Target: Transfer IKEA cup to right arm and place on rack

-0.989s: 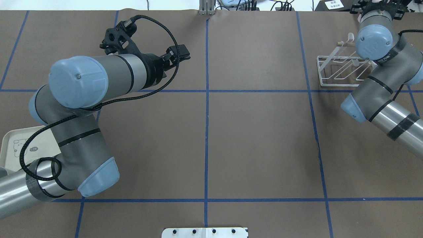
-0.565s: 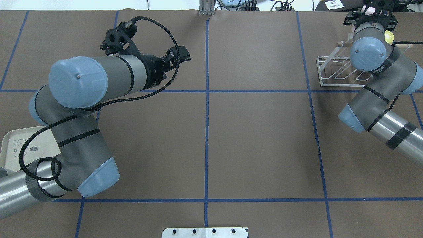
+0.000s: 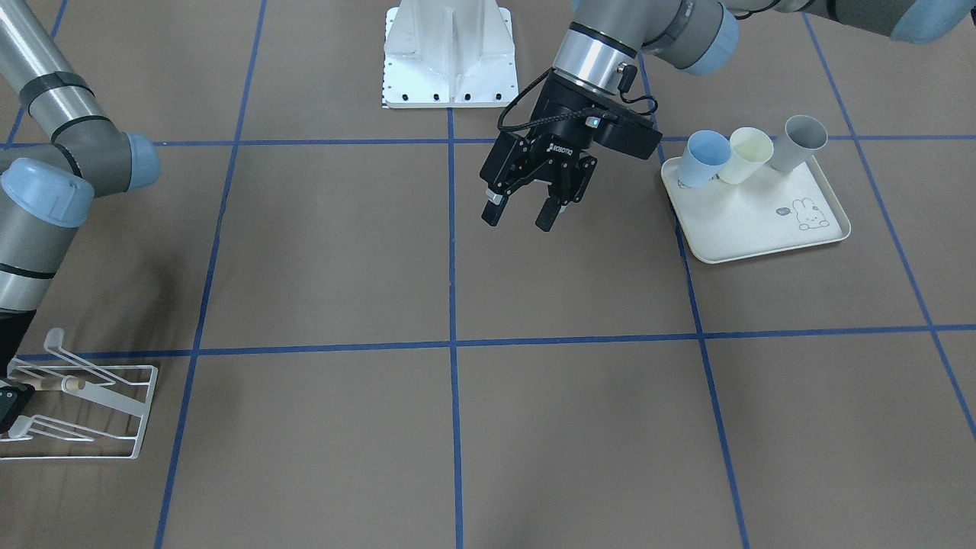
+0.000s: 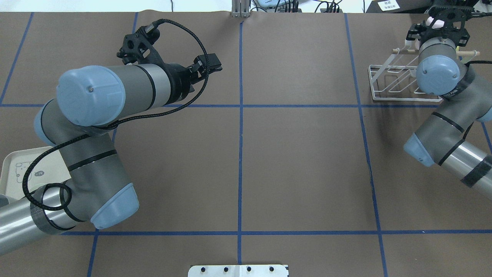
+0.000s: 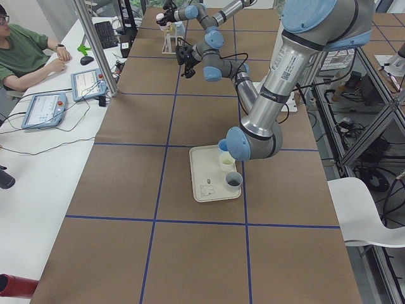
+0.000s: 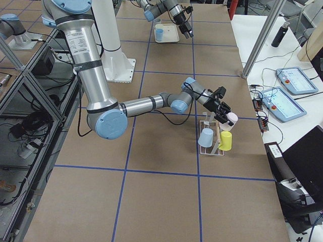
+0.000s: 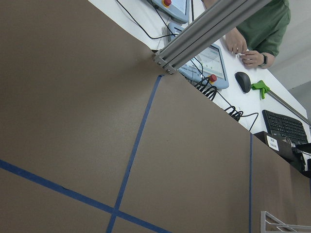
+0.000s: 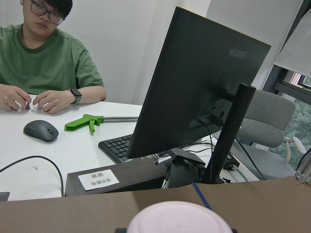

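Observation:
My right gripper is shut on a pale pink IKEA cup, held on its side just above the far end of the white wire rack. A blue cup and a yellow cup sit upturned on the rack's prongs. From overhead, the right gripper hangs over the rack and the pink cup peeks out beside it. The cup's round base fills the bottom of the right wrist view. My left gripper hovers open and empty above mid-table.
A cream rabbit-print tray holds a blue cup, a cream cup and a grey cup. A seated person works at the side desk with a monitor, keyboard and tablets beyond the table's far edge.
The right wrist has swung nearer over the rack, bringing the gripper and pink cup down toward the rack's dowel end. The left arm has not moved.

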{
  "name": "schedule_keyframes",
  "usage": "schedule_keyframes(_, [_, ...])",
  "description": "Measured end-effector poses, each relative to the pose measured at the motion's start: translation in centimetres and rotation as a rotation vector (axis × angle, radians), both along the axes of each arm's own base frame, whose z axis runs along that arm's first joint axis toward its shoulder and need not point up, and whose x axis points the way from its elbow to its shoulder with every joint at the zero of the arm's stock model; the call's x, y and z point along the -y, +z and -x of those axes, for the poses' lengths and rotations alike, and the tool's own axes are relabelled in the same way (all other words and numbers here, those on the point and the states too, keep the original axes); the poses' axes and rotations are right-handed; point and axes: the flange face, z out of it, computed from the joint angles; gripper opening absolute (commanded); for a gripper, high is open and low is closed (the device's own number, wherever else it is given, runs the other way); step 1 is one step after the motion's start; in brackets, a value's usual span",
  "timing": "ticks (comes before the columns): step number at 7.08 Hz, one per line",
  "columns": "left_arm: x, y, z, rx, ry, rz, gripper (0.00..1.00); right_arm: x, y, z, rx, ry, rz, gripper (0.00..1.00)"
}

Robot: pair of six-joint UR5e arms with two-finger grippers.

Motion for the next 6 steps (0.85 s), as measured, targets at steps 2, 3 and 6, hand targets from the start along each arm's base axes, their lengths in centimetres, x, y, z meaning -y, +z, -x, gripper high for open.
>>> schedule_keyframes(2, [-0.04,-0.12,-0.05,-0.004,0.000,0.002,1.00,-0.47,0.49,-0.26,-0.004,-0.003,0.006,0.00])
schedule_keyframes(3, [-0.06,-0.20,-0.07,-0.007,-0.001,0.003,1.00,-0.49,0.54,-0.19,-0.004,-0.004,0.007,0.00])
schedule_keyframes(6, [-0.09,-0.29,-0.18,-0.010,0.000,0.005,1.00,-0.30,0.30,0.24,-0.002,-0.008,0.005,0.00])
